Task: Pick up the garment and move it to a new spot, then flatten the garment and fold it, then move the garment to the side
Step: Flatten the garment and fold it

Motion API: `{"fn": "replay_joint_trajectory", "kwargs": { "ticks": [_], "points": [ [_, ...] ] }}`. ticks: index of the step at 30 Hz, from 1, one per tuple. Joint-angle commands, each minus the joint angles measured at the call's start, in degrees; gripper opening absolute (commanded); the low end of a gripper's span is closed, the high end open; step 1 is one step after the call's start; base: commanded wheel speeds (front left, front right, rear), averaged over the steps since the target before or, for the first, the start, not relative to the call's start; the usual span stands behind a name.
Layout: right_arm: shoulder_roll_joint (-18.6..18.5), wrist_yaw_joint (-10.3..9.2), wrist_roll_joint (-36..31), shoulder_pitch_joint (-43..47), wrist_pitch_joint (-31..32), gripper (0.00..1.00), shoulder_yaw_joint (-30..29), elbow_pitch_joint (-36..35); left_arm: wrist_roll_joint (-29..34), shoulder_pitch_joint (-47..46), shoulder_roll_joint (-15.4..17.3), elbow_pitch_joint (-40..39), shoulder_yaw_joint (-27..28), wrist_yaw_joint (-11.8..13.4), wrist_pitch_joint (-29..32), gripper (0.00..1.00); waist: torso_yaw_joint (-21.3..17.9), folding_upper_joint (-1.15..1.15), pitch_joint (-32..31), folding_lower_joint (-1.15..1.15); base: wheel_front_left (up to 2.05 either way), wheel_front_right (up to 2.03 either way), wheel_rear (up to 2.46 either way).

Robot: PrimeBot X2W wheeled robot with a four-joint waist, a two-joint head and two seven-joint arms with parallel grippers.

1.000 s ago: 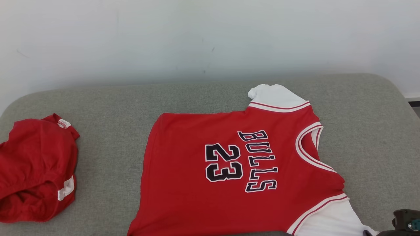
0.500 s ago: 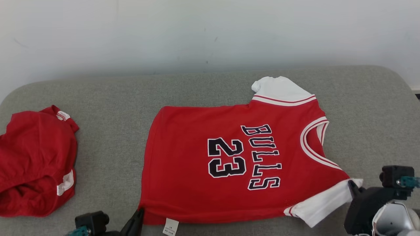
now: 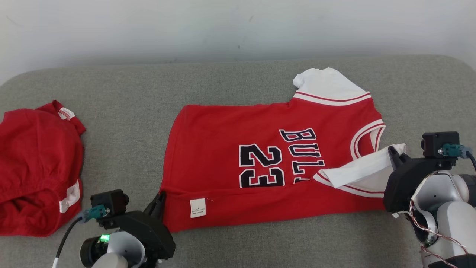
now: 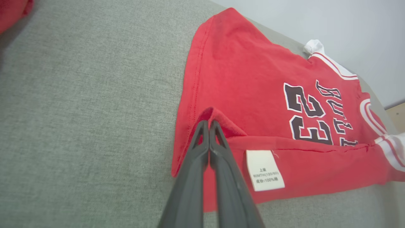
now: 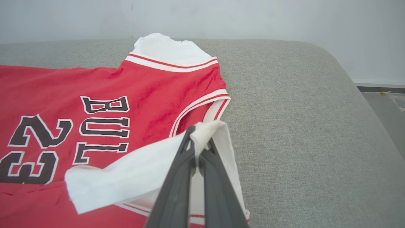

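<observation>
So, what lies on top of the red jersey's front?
Its own folded-over near edge with a white label, and a white sleeve. They hide part of the 23 and of BULLS.

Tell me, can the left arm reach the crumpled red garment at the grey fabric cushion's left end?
Probably not freely: the left pincer is shut on the hem corner of the red jersey with black lettering. The grey fabric cushion between it and the crumpled red garment is bare.

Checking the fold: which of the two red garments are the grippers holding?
The red jersey printed 23: left gripper pinches its hem corner, right gripper its white sleeve. The other red garment on the left lies untouched.
</observation>
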Motion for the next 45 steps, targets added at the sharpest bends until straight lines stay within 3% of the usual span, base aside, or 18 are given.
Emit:
{"fn": "replay_joint_trajectory", "kwargs": {
  "ticks": [1, 8, 19, 20, 21, 31, 37, 45],
  "points": [
    [-0.93, 0.03, 0.46, -1.55, -0.96, 0.00, 1.02, 1.18, 0.88, -1.73, -0.09, 1.14, 0.01, 0.35, -0.27, 0.00, 0.13, -0.01, 1.17, -0.01, 0.00, 0.00, 0.00],
    [-2.50, 0.03, 1.43, -4.99, -3.72, 0.00, 3.31, 4.15, 1.09, -4.67, -0.71, 3.71, 0.48, 0.26, -1.41, 0.00, 0.24, -0.01, 2.30, -0.01, 0.00, 0.00, 0.00],
    [-2.25, 0.03, 1.20, -6.17, -6.34, 0.00, 2.09, 7.20, 1.32, -6.73, -0.81, 6.34, 0.06, -0.32, -1.95, 0.00, 0.59, -0.01, 2.55, -0.01, 0.00, 0.00, 0.00],
    [-2.03, 0.03, 1.00, -6.33, -6.60, 0.28, 1.96, 7.50, 1.41, -6.91, -0.89, 6.63, -0.08, -0.35, -2.07, 0.31, 0.58, -0.01, 2.55, -0.01, 0.00, 0.00, 0.00],
    [-1.73, 0.03, 0.96, -6.52, -7.35, 1.00, 1.77, 7.66, 1.50, -6.96, -1.00, 6.98, -0.19, -0.27, -1.95, 1.00, 0.59, -0.01, 2.54, -0.01, 0.00, 0.00, 0.00],
    [-1.15, 0.03, 2.82, -5.31, -14.55, 1.00, 1.42, 8.38, 5.16, -5.57, 0.10, 8.77, -1.54, 1.20, -7.06, 1.00, 0.59, -0.01, 0.29, -0.01, 0.00, 0.00, 0.00],
    [-1.58, 0.03, 3.56, -0.02, -9.27, 1.00, -0.76, 6.92, 9.02, -2.22, 1.46, 6.81, -3.97, 1.87, -11.21, 1.00, 0.27, -0.01, -0.91, -0.01, 0.00, 0.00, 0.00],
    [-0.38, 0.03, 2.21, 4.14, -4.17, 1.00, -3.80, 5.13, 12.25, 0.39, 1.92, 6.87, -7.17, 3.70, -11.75, 1.00, -0.87, -0.01, 0.80, -0.01, 0.00, 0.00, 0.00]
  ]
}}
